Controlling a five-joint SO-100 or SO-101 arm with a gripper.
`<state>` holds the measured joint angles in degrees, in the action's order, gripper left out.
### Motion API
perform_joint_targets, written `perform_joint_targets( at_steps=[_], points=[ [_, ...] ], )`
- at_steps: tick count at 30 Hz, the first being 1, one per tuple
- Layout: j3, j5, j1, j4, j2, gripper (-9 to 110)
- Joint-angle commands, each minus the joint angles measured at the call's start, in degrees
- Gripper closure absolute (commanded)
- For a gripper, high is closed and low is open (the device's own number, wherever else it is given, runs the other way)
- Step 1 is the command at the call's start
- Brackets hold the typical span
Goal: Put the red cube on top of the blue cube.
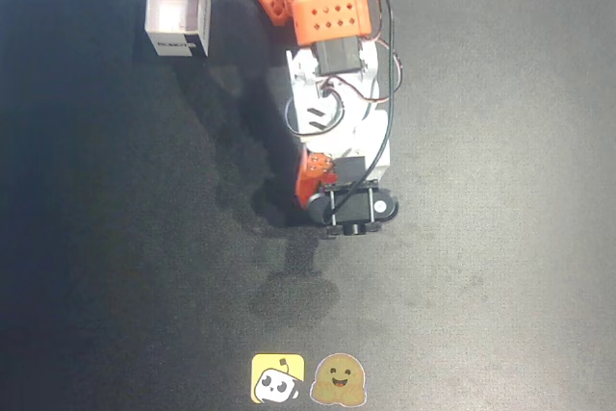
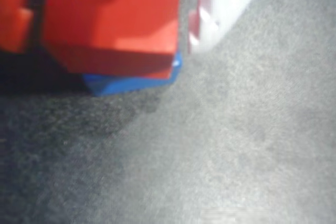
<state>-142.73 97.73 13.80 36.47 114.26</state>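
Dark matte tabletop [image 1: 500,238]. Far left: open white cardboard box [image 1: 178,12]. Near edge, centre: two flat stickers, yellow [image 1: 277,378] and brown [image 1: 338,379]. Wrist view, blurred: red-and-blue cube [image 2: 131,83] apparently resting on surface.

Bare mat [image 1: 500,238] all around arm [image 1: 337,93]

Dark tabletop [image 1: 500,267]. Orange-and-white arm [image 1: 332,55] reaching down from top centre, gripper [image 1: 310,201] near mid-frame. Open white box [image 1: 178,12] upper left; two stickers [image 1: 306,379] at bottom edge.
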Motion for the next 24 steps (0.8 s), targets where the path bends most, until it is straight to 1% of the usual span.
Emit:
perform_joint_targets(
  at_steps=[1,6,13,15,22,24],
  points=[
    [0.6,0.3,0.9,-0.6,2.9,75],
    [2.8,0.0,0.3,2.6,6.9,74],
    [11.9,-1.8,-0.5,16.7,12.3,75],
    [13.0,-3.8,-1.5,20.2,14.8,77],
    [12.2,-9.2,-5.2,29.8,24.6,91],
    [12.3,-10.3,-6.3,31.9,25.9,93]
  ],
)
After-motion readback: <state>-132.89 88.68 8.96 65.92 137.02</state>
